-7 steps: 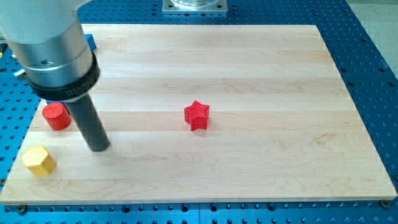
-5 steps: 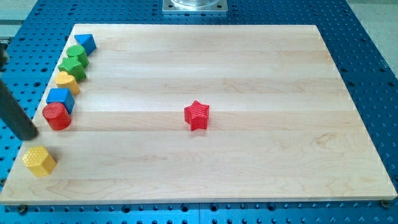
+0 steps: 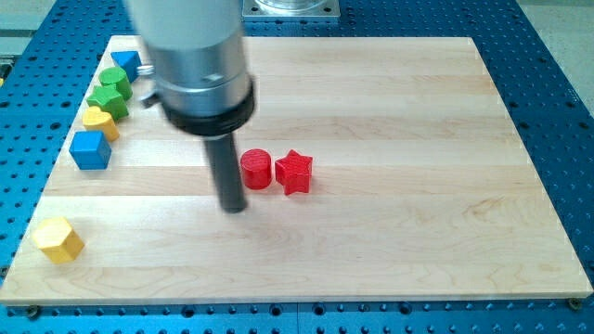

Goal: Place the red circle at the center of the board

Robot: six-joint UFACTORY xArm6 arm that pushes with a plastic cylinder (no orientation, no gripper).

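Observation:
The red circle (image 3: 255, 169) stands near the middle of the wooden board (image 3: 399, 111), right beside a red star (image 3: 294, 172) on its right; the two look to be touching or nearly so. My tip (image 3: 233, 207) rests on the board just left of and below the red circle, a small gap from it. The rod and the arm's grey body rise above it toward the view's top.
Along the board's left edge stand a blue block (image 3: 127, 63), a green block (image 3: 110, 88), a yellow block (image 3: 99, 122) and a blue cube (image 3: 90, 149). A yellow hexagon (image 3: 58, 240) sits at the bottom left corner.
The red circle has gone from the left edge to the middle of the board, next to the red star. My tip has moved from the left edge to just beside it.

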